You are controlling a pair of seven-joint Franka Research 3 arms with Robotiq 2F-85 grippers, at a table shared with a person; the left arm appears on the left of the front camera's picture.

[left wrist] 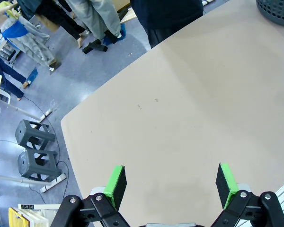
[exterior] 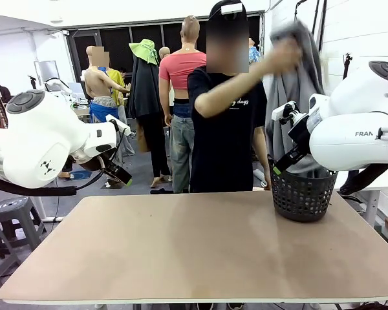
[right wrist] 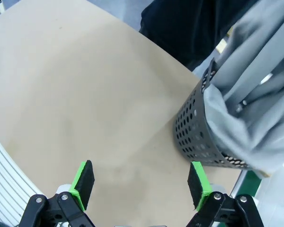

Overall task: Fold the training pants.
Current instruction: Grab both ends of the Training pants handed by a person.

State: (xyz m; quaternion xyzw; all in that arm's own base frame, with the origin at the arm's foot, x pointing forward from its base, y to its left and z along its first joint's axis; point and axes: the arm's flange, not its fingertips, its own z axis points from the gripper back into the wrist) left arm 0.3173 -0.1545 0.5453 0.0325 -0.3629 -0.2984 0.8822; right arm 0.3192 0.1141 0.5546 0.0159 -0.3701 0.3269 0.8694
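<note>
My left pincer [left wrist: 171, 169] hangs spread wide above the left part of the counter [exterior: 181, 245], pinching nothing. At 12 o'clock from the counter's middle a person in a black shirt stands at the far edge, one hand [exterior: 283, 57] raised toward 1 o'clock and gripping the training pants [exterior: 295, 79] by their top. The light grey cloth hangs down from that hand, its lower end inside the black mesh basket [exterior: 302, 194], which stands upright on the counter at about 2 o'clock. My right pincer [right wrist: 141, 165] hovers near the basket, also spread wide and pinching nothing. In its wrist view, basket and pants lie toward 2 o'clock.
</note>
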